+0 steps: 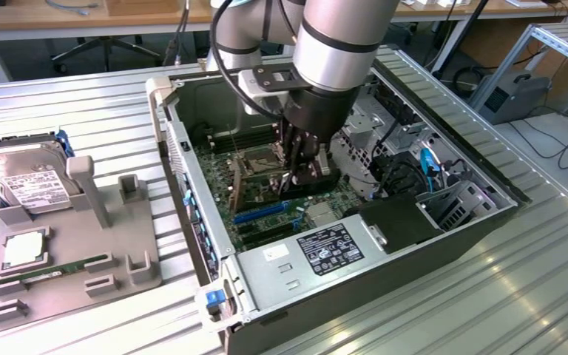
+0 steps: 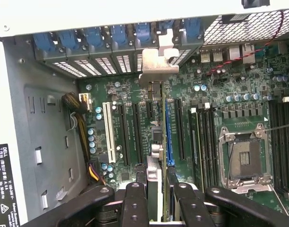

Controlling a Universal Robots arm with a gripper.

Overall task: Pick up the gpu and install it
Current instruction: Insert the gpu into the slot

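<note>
In the wrist view the gpu [image 2: 156, 142] appears edge-on, a thin dark card whose silver bracket [image 2: 157, 64] reaches to the case's rear slot openings. My gripper [image 2: 158, 208] is shut on the card's near end, one black finger [image 2: 135, 203] on each side. The card stands upright over the motherboard, between a black slot and the long blue slot [image 2: 169, 137]; whether it touches a slot I cannot tell. In the exterior view my gripper [image 1: 299, 177] reaches down inside the open computer case [image 1: 363, 296], above the motherboard.
An open CPU socket [image 2: 243, 158] and memory slots lie beside the card. The power supply [image 1: 328, 248] sits at the case's near end. On the exterior view's left, a grey fixture [image 1: 77, 259] holds a hard drive [image 1: 32, 181], a memory stick [image 1: 52, 272] and a processor [image 1: 24, 248].
</note>
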